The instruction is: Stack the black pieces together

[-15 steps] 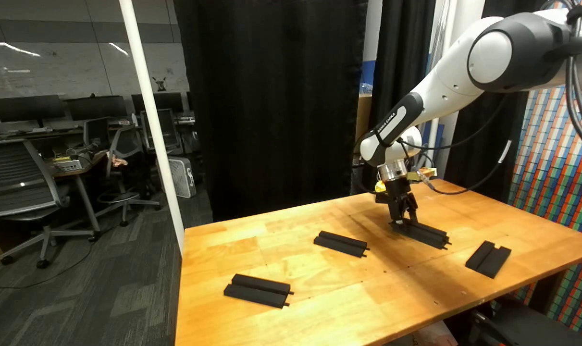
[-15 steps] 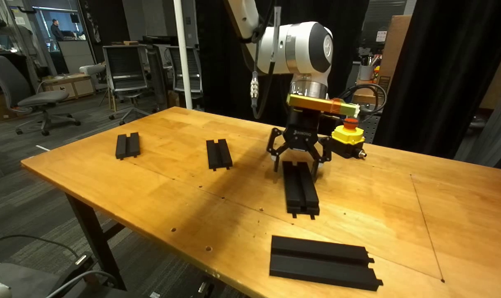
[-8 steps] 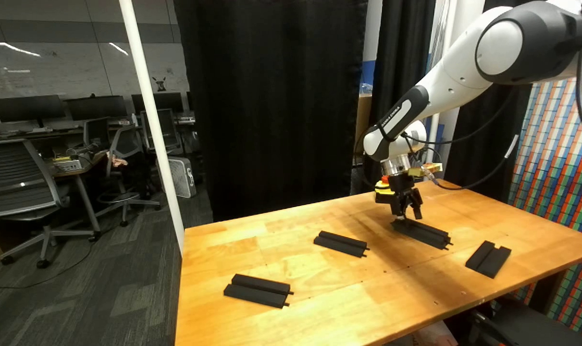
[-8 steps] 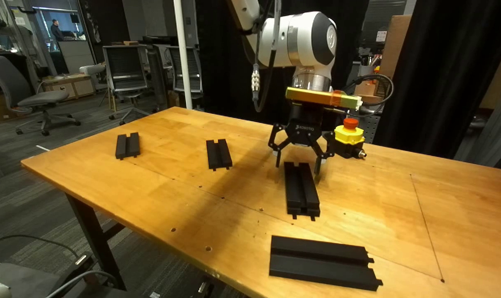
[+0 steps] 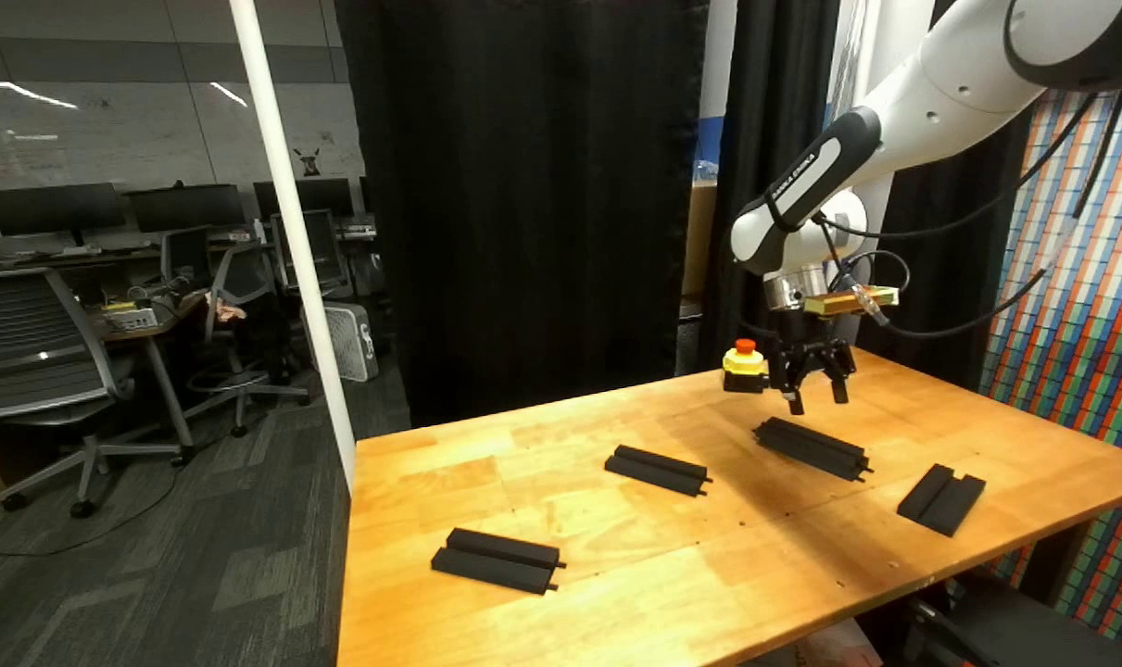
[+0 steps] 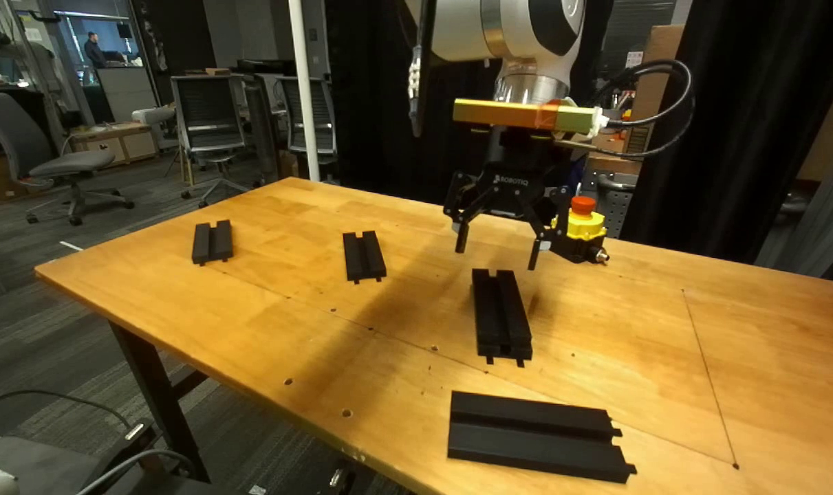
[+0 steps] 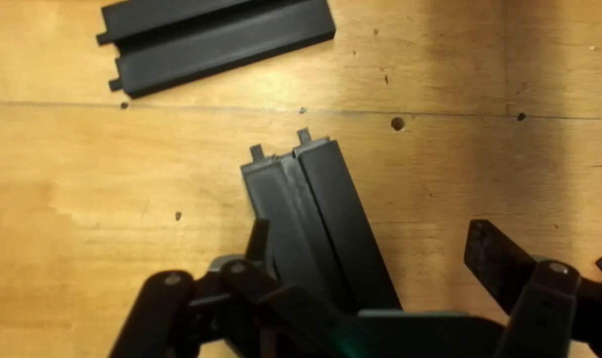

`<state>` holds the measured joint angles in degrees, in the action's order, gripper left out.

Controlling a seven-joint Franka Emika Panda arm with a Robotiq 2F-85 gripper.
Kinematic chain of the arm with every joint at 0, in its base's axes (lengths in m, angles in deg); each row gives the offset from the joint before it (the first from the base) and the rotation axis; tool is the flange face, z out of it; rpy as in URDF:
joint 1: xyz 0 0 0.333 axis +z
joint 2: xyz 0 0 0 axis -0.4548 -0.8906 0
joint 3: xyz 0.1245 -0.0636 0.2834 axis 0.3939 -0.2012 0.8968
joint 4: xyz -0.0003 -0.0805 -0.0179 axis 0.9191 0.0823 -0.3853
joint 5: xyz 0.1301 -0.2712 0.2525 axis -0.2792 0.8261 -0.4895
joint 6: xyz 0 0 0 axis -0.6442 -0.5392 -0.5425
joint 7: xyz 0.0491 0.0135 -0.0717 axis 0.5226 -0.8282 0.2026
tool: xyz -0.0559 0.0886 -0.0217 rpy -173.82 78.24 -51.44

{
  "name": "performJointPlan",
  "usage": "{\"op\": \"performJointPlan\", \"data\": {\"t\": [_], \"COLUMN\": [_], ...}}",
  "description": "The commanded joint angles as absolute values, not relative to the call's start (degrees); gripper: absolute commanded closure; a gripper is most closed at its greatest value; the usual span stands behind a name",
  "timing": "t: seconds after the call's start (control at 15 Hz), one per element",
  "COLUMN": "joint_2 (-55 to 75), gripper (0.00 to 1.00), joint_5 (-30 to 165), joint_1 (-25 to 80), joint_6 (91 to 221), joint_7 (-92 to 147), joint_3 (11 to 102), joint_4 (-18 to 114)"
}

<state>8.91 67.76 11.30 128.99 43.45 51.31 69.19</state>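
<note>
A red-and-yellow button [image 5: 744, 362] stands on the tabletop [image 6: 629, 330] near the end effector [image 6: 496, 259], jaws apart above stacked black pieces [image 6: 501, 315].

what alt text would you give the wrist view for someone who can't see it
The gripper, spread open, hovers above what looks like a stack of two grooved black pieces on a wooden table. A separate black piece lies flat nearby, cut off by the picture's top edge.
</note>
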Motion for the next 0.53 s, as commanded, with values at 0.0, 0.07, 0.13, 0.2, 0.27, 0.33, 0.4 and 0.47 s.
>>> {"op": "performJointPlan", "data": {"t": [0.0,0.07,0.13,0.2,0.27,0.33,0.4,0.47], "joint_2": [19.1,21.0,23.0,24.9,26.7,28.6,30.4,32.1], "gripper": [0.00,0.00,0.00,0.00,0.00,0.00,0.00,0.00], "joint_5": [64.3,63.4,62.3,61.2,60.3,59.5,58.7,58.1], "joint_1": [12.7,13.0,13.1,13.3,13.4,13.5,13.4,13.3], "joint_6": [130.9,131.1,131.4,132.1,132.6,133.6,134.4,135.5], "joint_7": [33.7,30.9,28.3,25.7,23.1,20.7,18.3,16.0], "joint_3": [50.1,50.0,49.9,49.9,49.8,49.8,49.7,49.7], "joint_4": [80.4,82.9,85.4,88.1,90.3,92.9,95.3,97.6]}}
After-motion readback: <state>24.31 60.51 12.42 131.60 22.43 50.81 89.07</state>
